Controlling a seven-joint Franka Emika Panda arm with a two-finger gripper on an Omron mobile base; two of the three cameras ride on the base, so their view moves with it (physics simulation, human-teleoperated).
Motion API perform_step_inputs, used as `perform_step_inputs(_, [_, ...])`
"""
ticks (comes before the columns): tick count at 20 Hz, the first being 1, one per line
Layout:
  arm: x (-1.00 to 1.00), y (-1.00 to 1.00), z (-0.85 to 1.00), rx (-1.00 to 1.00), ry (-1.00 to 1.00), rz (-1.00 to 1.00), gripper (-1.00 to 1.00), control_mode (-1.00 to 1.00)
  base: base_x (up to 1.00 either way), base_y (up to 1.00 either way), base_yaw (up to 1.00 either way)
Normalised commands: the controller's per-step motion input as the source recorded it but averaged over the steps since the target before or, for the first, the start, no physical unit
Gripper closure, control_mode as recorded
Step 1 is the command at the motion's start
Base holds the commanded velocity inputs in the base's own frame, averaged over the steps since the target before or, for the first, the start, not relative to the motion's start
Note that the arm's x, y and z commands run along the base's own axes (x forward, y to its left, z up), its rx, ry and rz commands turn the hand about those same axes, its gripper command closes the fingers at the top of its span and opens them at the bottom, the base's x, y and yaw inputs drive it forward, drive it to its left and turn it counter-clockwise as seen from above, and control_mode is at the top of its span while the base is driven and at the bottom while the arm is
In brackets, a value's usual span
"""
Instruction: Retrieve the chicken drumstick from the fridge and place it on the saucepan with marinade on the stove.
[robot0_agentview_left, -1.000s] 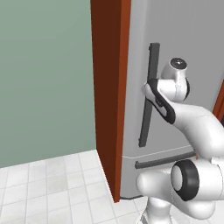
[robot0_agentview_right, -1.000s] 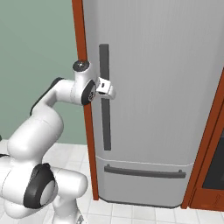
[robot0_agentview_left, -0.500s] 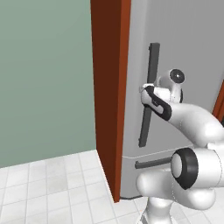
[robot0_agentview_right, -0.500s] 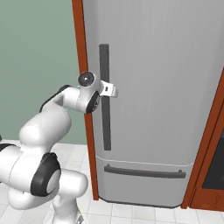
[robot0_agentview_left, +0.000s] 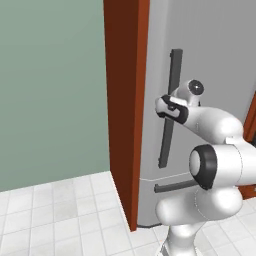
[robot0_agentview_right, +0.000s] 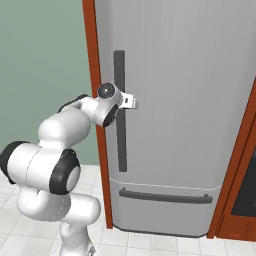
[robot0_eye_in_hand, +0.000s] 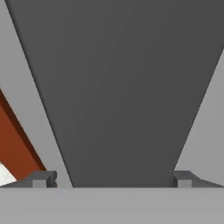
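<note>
Two dark fingertips (robot0_eye_in_hand: 41, 178) of the gripper (robot0_eye_in_hand: 112, 179) stood wide apart, one on each side of the long dark handle (robot0_agentview_right: 119, 130) of the fridge (robot0_agentview_right: 200, 100), and they did not squeeze it. The fridge door was shut, so the chicken could not be seen. The white arm (robot0_agentview_left: 215, 125) reached up to the middle of the handle, next to the red-brown wood panel (robot0_agentview_left: 125, 100) and the green wall (robot0_agentview_left: 50, 85).
</note>
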Motion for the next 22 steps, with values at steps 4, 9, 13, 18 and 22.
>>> perform_step_inputs(4, [0.36, -0.09, -0.03, 0.0, 0.01, 0.09, -1.0, -1.0, 0.0, 0.0, 0.0])
perform_step_inputs(9, [0.21, 0.0, 0.0, 0.0, 0.0, 0.09, -1.0, -1.0, 0.0, 0.0, 0.0])
perform_step_inputs(13, [0.01, 0.0, 0.0, 0.0, 0.01, 0.0, 1.0, -1.0, 0.0, 0.0, 0.0])
perform_step_inputs(18, [-0.16, -0.13, 0.03, 0.0, 0.06, 0.0, 1.0, -1.0, 0.0, 0.0, 0.0])
perform_step_inputs(22, [-0.7, -0.61, 0.03, 0.0, 0.07, 0.0, 1.0, -1.0, 0.0, 0.0, 0.0])
